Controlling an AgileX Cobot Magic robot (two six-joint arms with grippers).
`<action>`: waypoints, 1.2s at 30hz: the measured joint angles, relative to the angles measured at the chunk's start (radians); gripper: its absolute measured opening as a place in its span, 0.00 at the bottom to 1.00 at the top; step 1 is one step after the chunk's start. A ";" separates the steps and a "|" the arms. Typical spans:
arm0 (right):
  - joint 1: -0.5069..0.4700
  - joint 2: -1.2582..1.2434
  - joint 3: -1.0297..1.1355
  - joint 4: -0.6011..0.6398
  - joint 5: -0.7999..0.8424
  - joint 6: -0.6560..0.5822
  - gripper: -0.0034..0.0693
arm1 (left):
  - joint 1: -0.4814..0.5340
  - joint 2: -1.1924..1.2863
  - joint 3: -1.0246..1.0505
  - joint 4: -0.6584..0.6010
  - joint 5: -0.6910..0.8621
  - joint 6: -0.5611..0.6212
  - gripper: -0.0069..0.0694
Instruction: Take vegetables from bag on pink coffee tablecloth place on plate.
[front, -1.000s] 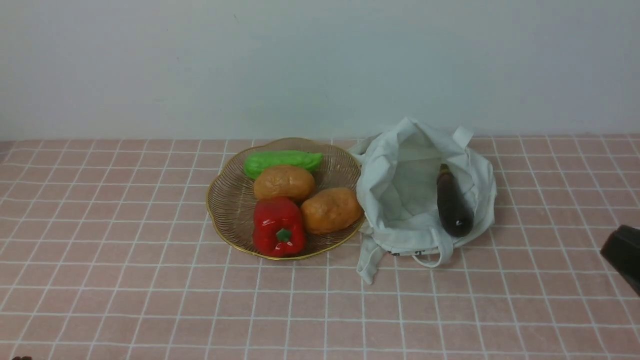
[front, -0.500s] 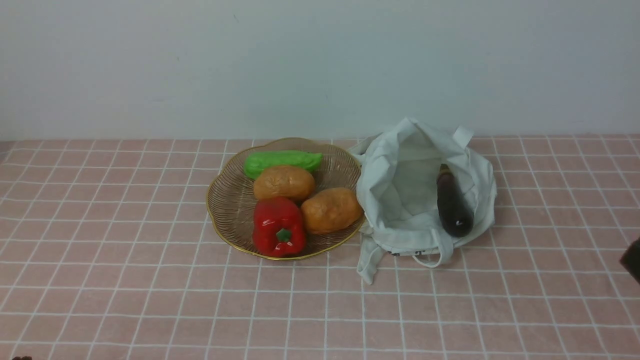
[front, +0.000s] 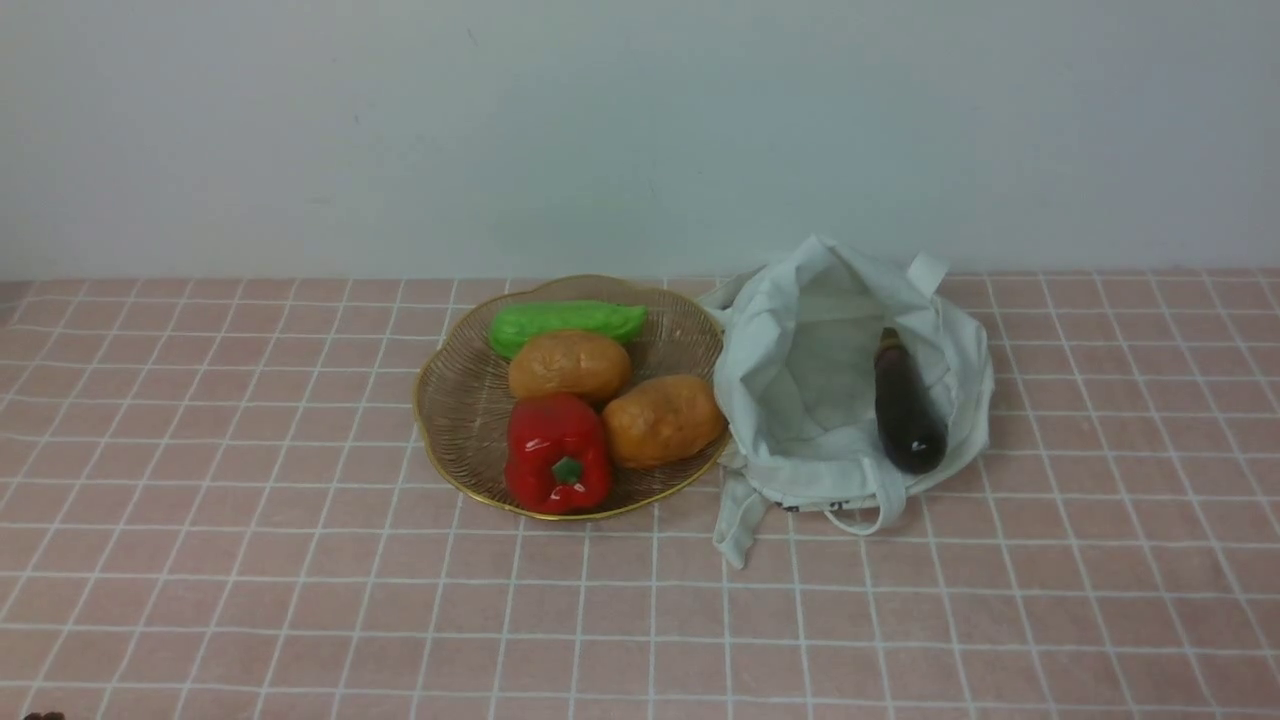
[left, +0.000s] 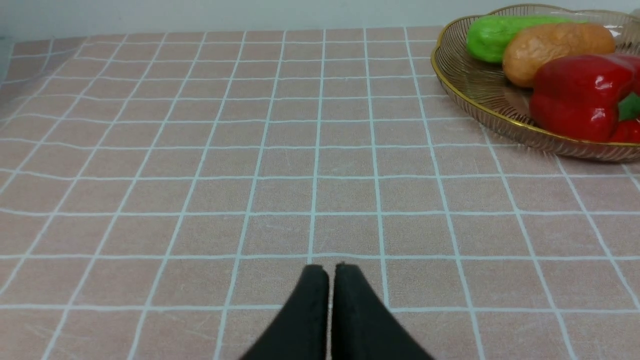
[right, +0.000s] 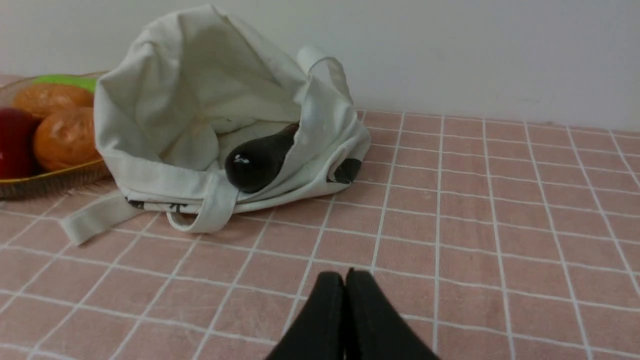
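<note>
The off-white cloth bag (front: 830, 390) lies open on the pink coffee tablecloth (front: 250, 580), right of the plate (front: 455, 400). A glossy dark eggplant (front: 905, 410) rests in the bag's mouth, also seen in the right wrist view as the eggplant (right: 255, 160) inside the bag (right: 200, 100). Two golden-brown potatoes (front: 568, 366) (front: 662, 420) lie on the plate. My left gripper (left: 330, 270) is shut and empty over bare cloth, well away from the plate (left: 475, 95). My right gripper (right: 344, 276) is shut and empty, in front of the bag. Neither gripper shows in the front view.
A red bell pepper (front: 558, 455) and a green gourd (front: 565, 322) share the plate with the potatoes. A loose bag handle (front: 740, 520) trails onto the cloth in front. A pale wall (front: 640, 130) runs behind the table.
The dark right arm at the front view's right edge has drawn back out of that view. The bag, eggplant and plate have not moved.
</note>
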 joint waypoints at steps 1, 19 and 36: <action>-0.006 0.000 0.000 0.000 0.002 0.001 0.03 | 0.000 0.000 0.000 0.000 0.000 0.000 0.08; 0.082 0.000 -0.001 0.000 0.010 0.011 0.03 | 0.000 0.000 0.000 0.000 0.000 0.000 0.08; 0.064 0.000 -0.001 0.000 0.010 0.011 0.03 | 0.000 0.000 0.000 0.000 0.000 0.000 0.08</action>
